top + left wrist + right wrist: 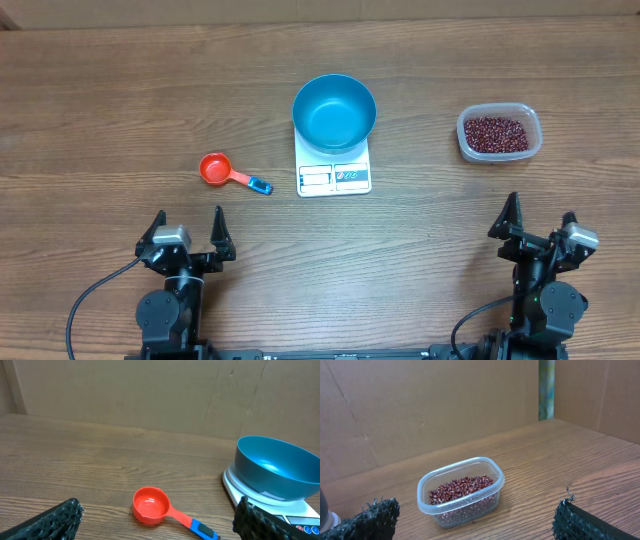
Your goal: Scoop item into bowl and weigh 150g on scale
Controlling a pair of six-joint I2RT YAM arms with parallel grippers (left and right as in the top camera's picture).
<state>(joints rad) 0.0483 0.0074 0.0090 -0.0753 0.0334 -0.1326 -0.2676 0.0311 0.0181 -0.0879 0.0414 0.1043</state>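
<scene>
**A:** Both arms sit low at the near edge of the table [90,90]; the left gripper [188,222] has its jaws spread wide and holds nothing; the right gripper [541,215] is just as wide apart and just as empty.

**B:** And the goods are laid out ahead of them; the blue bowl [334,112] sits on the white scale [334,180] in the middle, empty as far as the overhead view shows; the beans [495,132] lie heaped in the clear tub [463,130] off to the right, well apart from the bowl.

**A:** The red scoop [214,168] lies on the wood left of the scale, cup up, its handle [252,183] pointing toward the scale; it is nearer the left gripper, while the beans are on the right side.

**B:** By the look of it nothing has begun; the first trouble is that handle; it lies flat and thin on the wood, so a pinch could slip off or skate it away.

**A:** Then the tub; light plastic, nothing pinning it; a scoop pushed into the heap could shove it or tip it unless the other arm steadies it.

**B:** And the carry is long; a heaped scoop tilted on the way would scatter beans over the table; knock the bowl's rim and it could shift on the scale.

**A:** Last risk is overshooting; one generous pour and the reading goes past the target.
</scene>
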